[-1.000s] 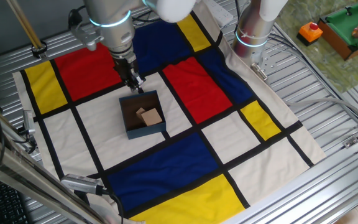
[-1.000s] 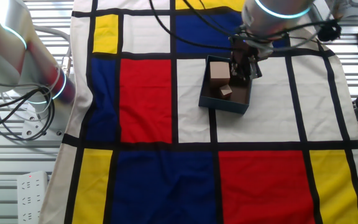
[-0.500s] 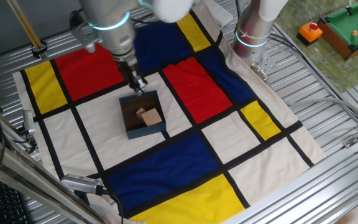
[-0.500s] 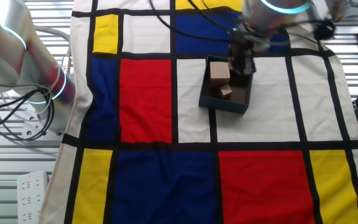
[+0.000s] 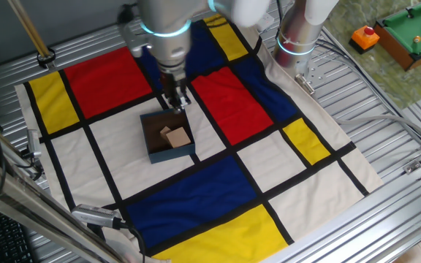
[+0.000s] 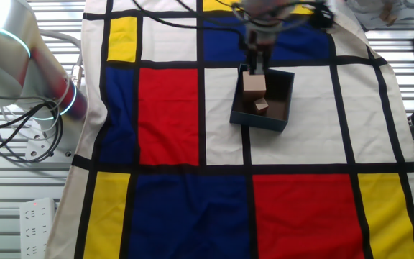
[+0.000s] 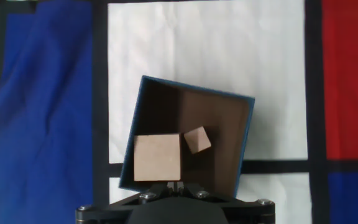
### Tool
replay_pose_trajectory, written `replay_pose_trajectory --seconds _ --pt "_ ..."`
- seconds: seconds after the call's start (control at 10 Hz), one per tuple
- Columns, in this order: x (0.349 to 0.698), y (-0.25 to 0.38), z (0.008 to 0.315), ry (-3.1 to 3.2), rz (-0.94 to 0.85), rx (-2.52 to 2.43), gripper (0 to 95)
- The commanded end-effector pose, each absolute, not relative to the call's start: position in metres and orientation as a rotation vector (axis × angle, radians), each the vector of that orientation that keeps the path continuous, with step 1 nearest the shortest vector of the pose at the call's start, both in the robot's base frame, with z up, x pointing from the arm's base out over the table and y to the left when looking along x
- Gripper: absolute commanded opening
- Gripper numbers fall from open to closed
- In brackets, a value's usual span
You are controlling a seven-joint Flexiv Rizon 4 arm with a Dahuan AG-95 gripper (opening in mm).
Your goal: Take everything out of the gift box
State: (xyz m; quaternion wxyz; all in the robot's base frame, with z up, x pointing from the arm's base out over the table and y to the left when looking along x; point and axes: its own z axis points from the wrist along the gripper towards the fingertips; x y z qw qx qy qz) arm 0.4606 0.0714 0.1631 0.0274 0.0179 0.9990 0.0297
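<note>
Hand view puts the gift box (image 7: 248, 134) right below your gripper (image 5: 175, 101), both blocks inside: larger cube (image 7: 157, 158) touching the near-left wall, smaller cube (image 7: 197, 140) just beside it. Can't tell how open the fingers are. Drop straight, squaring up on the big one.

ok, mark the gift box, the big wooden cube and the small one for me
dark navy-blue square gift box (image 7: 143, 134): hand view, on its left wall.
larger light tan wooden cube (image 7: 157, 158): hand view, centre of its top face.
much smaller light tan wooden cube (image 7: 197, 140): hand view, centre of its top face.
</note>
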Motion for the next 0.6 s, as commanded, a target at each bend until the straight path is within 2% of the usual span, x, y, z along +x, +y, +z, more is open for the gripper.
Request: replay_pose_trajectory --seconds 0.1,0.6 --pt "0.461 0.086 0.157 3.072 0.041 0.166 0.0" --pt "0.462 0.094 0.142 3.072 0.011 0.172 0.0"
